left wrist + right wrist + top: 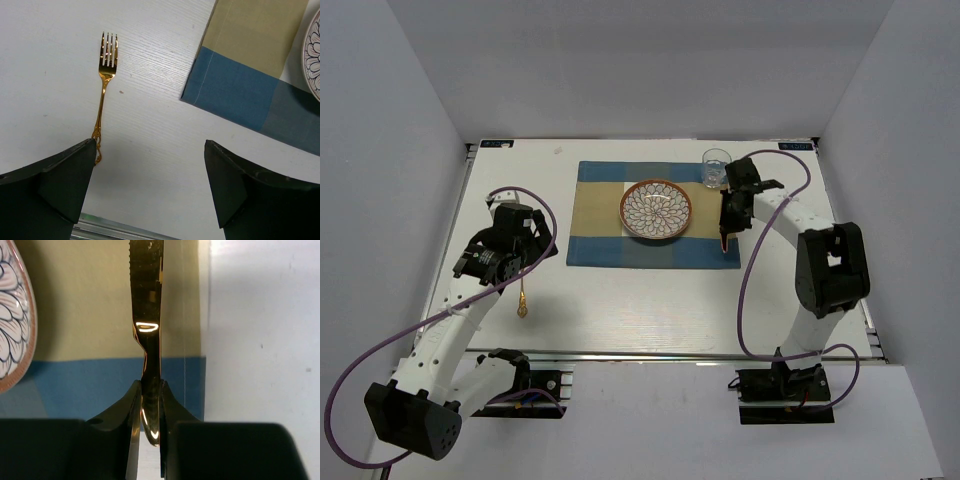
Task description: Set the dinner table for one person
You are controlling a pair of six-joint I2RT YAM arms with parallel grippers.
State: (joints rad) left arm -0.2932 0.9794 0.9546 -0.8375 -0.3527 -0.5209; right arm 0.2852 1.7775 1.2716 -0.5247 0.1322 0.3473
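The white dinner table point(650, 300) carries a blue-and-tan placemat point(653, 214) with a patterned plate point(656, 209) on it. A gold fork point(105, 70) lies on the bare table left of the placemat, tines pointing away from my left gripper; it also shows in the top view point(523, 298). My left gripper point(150, 170) is open above the table, and the fork's handle end is beside its left finger point(65, 185). My right gripper point(150, 405) is shut on a gold knife point(147, 300), whose blade runs along the placemat's right edge, right of the plate.
A clear drinking glass point(716, 168) stands on the placemat's far right corner, close behind the right arm's wrist. The metal rail point(650, 354) runs along the table's front edge. Grey walls enclose the table on three sides.
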